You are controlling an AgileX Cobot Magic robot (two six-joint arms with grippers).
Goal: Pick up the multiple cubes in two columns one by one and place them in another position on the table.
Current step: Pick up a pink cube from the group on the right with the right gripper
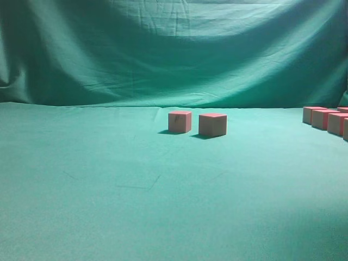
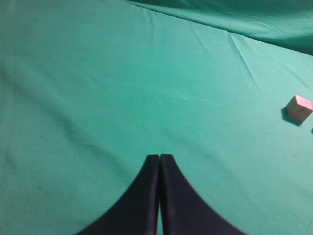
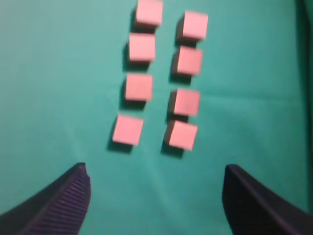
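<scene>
**benchtop_dan:** ok so where's everything sitting right now? mainly the grippers.

**mira_k:** Right gripper [image 3: 156, 196] is hanging above the table [image 3: 58, 73] with its two dark fingers [image 3: 63, 203] spread wide, nothing between them, just bare green cloth. Straight ahead of the fingertips are eight cubes [image 3: 138, 87] in two columns of four, pink tops facing the camera. The nearest pair sits just beyond the tips, inside the gap's width, and the columns run away from the gripper. Picture's a bit blurry but the cubes are apart from each other, small gaps all the way up.

**benchtop_dan:** and the left one?

**mira_k:** Left gripper [image 2: 160, 159] has its fingers pressed together, tips touching, holding nothing. It's over empty cloth too. One cube [image 2: 299, 108] is well off to the right of those fingertips, near the frame edge, and further ahead.

**benchtop_dan:** what about from the outside cam?

**mira_k:** No arms visible there. Two cubes sit side by side mid-table, the left cube [image 1: 179, 121] and right cube [image 1: 212, 124], close but not touching, the right one a hair nearer the camera. At the far right edge you can see part of the row group [image 1: 322, 118], cut off by the frame. Green backdrop curtain [image 1: 174, 49] hangs behind it all.
</scene>
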